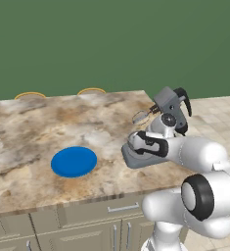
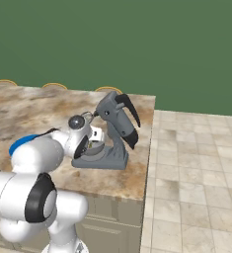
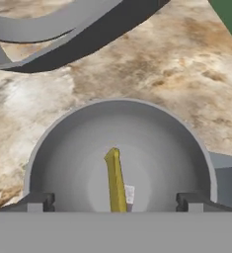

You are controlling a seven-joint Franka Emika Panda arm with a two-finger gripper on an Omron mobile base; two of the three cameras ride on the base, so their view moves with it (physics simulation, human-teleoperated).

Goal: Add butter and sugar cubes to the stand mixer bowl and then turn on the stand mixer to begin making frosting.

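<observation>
In the hand view, the stand mixer bowl (image 3: 63, 148) takes up the lower middle of the frame, a round grey metal basin with smooth walls, seen from above. Inside it the butter (image 3: 116, 183) stands as a thin yellow-tan stick, leaning from the bowl's floor up toward the centre of the frame. Just to its right at the bottom lies a small whitish piece (image 3: 130, 193) touching the stick; it may be one of the sugar cubes, but it is too small and partly hidden to be sure. Across the upper left of that view runs a curved grey part of the stand mixer (image 3: 63, 22), above the marble counter (image 3: 186, 74).

In the left base view the stand mixer (image 1: 171, 110) sits at the right of centre on the counter's right end, its head tilted back, with the wire whisk (image 1: 141, 116) pointing left. A round blue plate (image 1: 74, 162) lies on the counter at the lower left of centre, well apart from the mixer. In the right base view the mixer (image 2: 115, 131) is at the centre, black lever (image 2: 130, 116) curving down its right side.

The gripper (image 3: 115, 201) hangs directly over the bowl, its two dark fingertips (image 3: 41, 201) spread wide at the bottom edge of the hand view, one by each side of the rim. Nothing is between them, and they touch neither butter nor bowl as far as can be seen.
</observation>
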